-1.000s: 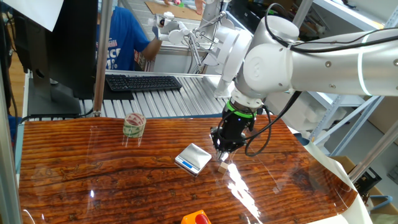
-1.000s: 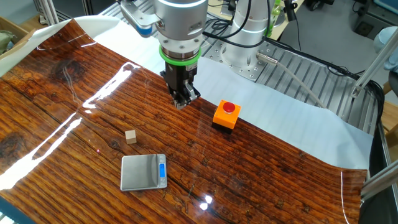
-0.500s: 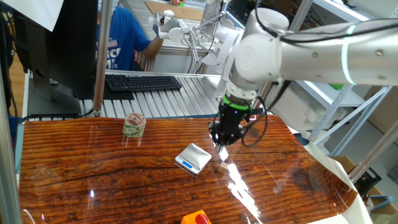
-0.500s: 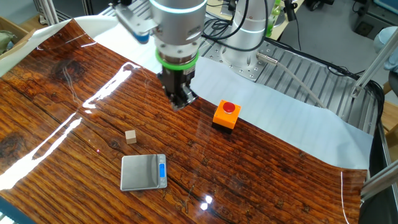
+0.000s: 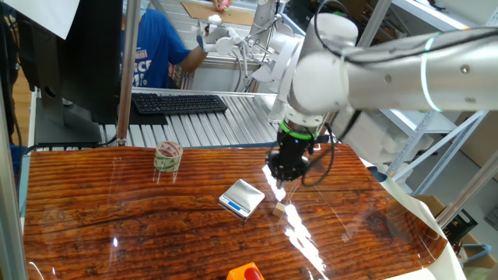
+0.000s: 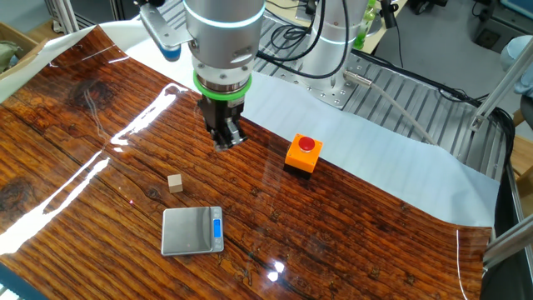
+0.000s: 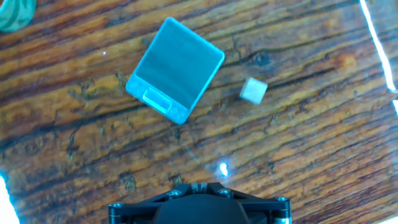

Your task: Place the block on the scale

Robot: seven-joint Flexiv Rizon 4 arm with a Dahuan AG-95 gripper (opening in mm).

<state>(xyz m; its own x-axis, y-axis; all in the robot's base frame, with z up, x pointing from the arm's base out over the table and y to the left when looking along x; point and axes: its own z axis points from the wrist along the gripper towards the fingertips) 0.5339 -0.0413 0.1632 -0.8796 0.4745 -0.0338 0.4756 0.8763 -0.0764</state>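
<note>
We are on the approach step: the gripper [image 6: 226,142] hangs above the wooden table [image 6: 83,150] with nothing in it, though we cannot tell how far its fingers are spread. In the hand view the block [image 7: 253,91] lies on the bare wood at about three o'clock of the scale [image 7: 176,68], near it but apart. Next, we judge, we must centre over the block, descend and grasp it; the scale's platform carries nothing, and no container is on the table.

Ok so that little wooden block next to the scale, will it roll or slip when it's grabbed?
The block looks like a flat-sided cube, so it probably won't roll. Being so small, it likely weighs little and could skid on the glossy table if nudged. It looks stiff, not squashy.
</note>
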